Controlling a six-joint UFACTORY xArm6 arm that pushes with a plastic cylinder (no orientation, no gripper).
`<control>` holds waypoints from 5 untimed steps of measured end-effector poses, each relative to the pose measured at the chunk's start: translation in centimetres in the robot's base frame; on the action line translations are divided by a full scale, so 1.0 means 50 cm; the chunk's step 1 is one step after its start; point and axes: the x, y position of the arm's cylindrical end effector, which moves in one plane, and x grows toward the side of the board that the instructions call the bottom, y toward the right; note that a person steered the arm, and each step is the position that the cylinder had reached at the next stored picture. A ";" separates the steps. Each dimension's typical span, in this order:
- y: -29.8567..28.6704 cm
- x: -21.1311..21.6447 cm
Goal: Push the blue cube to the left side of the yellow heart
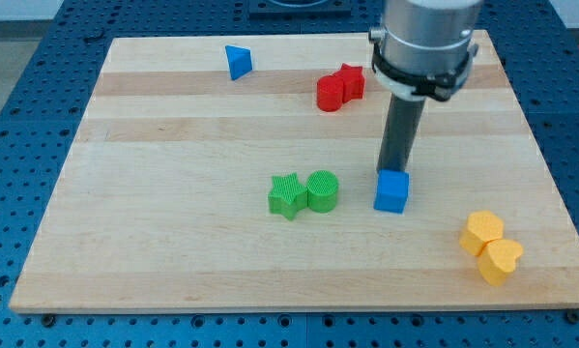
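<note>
Behind blue cube [391,191], squarely set, my tip [393,171] touches.

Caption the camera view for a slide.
My tip sits just behind the blue cube, up-left of the yellow heart.

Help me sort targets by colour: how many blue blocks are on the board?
2. The blue cube sits right of centre, with my tip just behind it, toward the view's top. A blue triangular block lies near the view's top edge, left of centre. None seem hidden.
</note>
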 end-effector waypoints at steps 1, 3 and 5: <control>0.002 0.057; 0.003 0.034; -0.067 0.051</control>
